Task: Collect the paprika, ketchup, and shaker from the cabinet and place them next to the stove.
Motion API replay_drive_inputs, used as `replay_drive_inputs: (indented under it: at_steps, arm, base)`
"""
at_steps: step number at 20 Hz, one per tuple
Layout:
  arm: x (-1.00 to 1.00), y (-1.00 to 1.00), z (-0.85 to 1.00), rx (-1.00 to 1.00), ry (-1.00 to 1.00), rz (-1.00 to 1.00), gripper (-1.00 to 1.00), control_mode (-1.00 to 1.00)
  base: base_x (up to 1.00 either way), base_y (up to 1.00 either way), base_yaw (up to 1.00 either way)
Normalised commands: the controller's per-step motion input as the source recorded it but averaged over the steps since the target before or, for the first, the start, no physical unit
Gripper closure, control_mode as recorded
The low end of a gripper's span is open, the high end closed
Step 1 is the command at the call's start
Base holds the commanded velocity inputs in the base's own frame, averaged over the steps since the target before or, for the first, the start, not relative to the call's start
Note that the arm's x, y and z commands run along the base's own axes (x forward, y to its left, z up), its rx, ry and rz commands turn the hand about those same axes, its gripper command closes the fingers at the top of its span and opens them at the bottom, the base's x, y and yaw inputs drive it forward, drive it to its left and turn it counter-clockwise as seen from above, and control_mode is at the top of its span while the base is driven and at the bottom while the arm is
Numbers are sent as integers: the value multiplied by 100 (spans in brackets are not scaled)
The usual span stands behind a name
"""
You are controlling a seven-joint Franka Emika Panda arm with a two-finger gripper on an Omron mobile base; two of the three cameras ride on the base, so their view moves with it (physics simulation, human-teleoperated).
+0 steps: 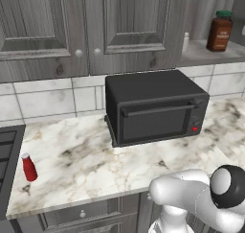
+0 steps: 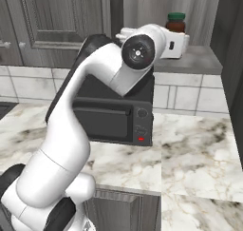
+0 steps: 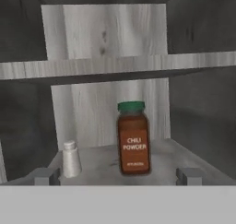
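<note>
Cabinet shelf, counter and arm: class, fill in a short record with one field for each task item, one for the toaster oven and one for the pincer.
paprika: upright on the cabinet shelf, green lid on
shaker: upright on the same shelf, apart from the paprika
ketchup: standing on the marble counter, beside the stove
toaster oven: on the counter below the cabinet, door closed
pincer: open, holding nothing, pointed at the shelf, short of both items
</note>
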Motion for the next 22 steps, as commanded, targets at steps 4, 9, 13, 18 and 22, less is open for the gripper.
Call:
replay_drive_inputs:
  at_steps: [4, 9, 13, 18, 22]
  arm:
    - [26, -38, 0, -3, 0, 11, -100, -100]
    - [18, -21, 0, 0, 0, 0, -100, -100]
    - [20, 0, 0, 0, 0, 0, -100, -100]
    - [27, 0, 1, 0, 0, -2, -100, -100]
    - [31, 0, 3, 0, 1, 0, -100, -100]
  base:
    - [0, 0, 0]
    - [0, 0, 0]
    - [0, 0, 0]
    - [0, 0, 0]
    - [0, 0, 0]
